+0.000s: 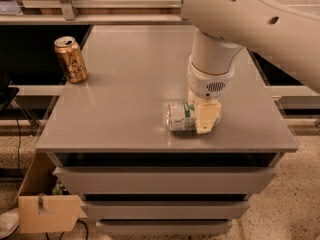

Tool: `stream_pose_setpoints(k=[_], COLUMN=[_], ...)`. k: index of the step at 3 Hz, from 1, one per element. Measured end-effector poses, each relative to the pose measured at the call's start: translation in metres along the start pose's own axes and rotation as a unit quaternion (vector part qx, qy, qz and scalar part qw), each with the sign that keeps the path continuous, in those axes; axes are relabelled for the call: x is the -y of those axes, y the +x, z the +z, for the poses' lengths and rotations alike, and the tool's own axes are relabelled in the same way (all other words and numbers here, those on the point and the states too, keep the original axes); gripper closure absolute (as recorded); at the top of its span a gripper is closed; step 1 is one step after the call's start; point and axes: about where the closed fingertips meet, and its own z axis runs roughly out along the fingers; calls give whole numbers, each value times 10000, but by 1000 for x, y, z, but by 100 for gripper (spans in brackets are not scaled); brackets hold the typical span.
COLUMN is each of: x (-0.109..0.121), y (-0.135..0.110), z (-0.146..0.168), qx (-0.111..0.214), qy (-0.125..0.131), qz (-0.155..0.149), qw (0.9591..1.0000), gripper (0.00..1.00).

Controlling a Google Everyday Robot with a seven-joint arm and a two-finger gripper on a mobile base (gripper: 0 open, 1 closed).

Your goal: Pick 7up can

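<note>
The grey table [125, 89] carried two cans. The 7up can [180, 116] lay on its side near the front edge, right of centre. Its silver end faced left and its green band ran around the body. The gripper [206, 120] was down at the table surface at the right-hand end of this can, and its cream-coloured part overlapped that end of the can as seen from the camera. Whether the gripper was open, closed or clamped on the can could not be determined from this view. The white arm [245, 19] came in from the upper right, and its round wrist housing [212, 76] stood directly above the gripper and just behind the can. A gold-brown can [70, 59] stood upright at the left rear of the table top, close to the left edge and well apart from the 7up can and the gripper. Grey drawer fronts [165, 181] were stacked below the table top. A cardboard box [47, 214] sat on the speckled floor [295, 204] at the lower left, beside the drawers.
</note>
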Motion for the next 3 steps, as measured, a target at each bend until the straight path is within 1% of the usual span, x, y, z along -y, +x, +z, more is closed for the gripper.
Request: stream_pose_setpoints(k=[1, 2, 3], x=[9, 21, 31], y=[-3, -3, -8], z=[-3, -20, -45], qx=[139, 320, 462], qy=[27, 151, 315], qz=[27, 91, 46], qw=[9999, 9993, 9984], gripper=[65, 88, 100])
